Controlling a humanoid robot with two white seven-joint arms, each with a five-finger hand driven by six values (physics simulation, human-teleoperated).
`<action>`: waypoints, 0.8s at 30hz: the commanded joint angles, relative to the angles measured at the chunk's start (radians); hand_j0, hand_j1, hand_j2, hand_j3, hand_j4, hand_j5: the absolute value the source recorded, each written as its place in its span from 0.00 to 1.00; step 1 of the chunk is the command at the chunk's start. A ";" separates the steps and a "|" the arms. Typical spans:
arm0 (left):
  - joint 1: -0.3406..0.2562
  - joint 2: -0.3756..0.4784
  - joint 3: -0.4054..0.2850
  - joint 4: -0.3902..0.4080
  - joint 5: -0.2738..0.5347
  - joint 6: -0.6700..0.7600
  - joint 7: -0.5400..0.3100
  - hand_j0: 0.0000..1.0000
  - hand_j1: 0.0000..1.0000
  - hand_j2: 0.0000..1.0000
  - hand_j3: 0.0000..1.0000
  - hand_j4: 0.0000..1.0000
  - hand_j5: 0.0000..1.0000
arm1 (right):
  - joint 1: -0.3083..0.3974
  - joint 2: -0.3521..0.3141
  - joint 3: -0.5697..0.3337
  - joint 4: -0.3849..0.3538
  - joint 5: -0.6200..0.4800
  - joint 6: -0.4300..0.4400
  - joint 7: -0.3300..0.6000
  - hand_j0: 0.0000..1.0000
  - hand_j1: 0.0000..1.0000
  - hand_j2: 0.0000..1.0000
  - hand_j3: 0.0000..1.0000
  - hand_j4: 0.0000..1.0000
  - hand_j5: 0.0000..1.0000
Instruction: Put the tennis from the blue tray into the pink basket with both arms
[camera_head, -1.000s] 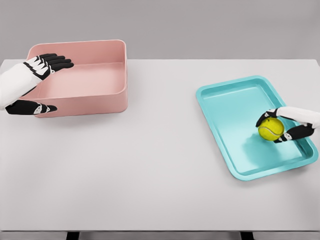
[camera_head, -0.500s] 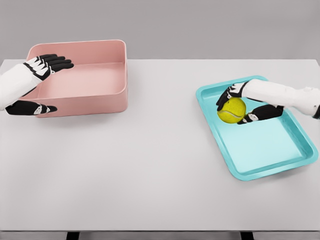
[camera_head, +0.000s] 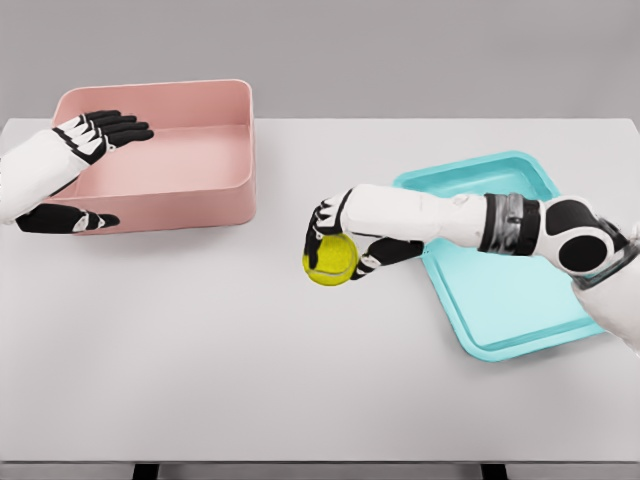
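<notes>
My right hand (camera_head: 337, 245) is shut on the yellow tennis ball (camera_head: 330, 262), held above the white table left of the blue tray (camera_head: 520, 320). The tray holds nothing. The pink basket (camera_head: 215, 190) stands at the far left, well apart from the ball. My left hand (camera_head: 90, 170) is open at the basket's left end, fingers flat over the rim and thumb outside the front wall.
The white table (camera_head: 250, 350) stretches bare between basket and tray. Its front edge runs along the bottom of the view.
My right hand has carried the ball left, out of the blue tray and over the table's middle. The left hand has barely shifted.
</notes>
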 joint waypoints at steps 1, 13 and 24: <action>0.000 0.001 0.003 -0.001 0.009 0.002 0.001 1.00 1.00 1.00 1.00 1.00 1.00 | -0.002 0.078 0.068 0.003 0.050 0.039 -0.001 0.42 0.42 0.42 0.42 0.42 0.42; 0.011 -0.006 0.013 0.007 0.049 0.002 0.005 1.00 1.00 1.00 1.00 1.00 1.00 | -0.040 0.219 0.121 0.189 0.209 0.117 -0.001 0.46 0.46 0.46 0.46 0.46 0.46; 0.086 0.055 0.003 0.012 0.198 0.002 0.007 1.00 1.00 1.00 1.00 1.00 1.00 | -0.017 0.149 0.130 0.021 0.211 0.111 -0.001 0.52 0.52 0.52 0.52 0.52 0.52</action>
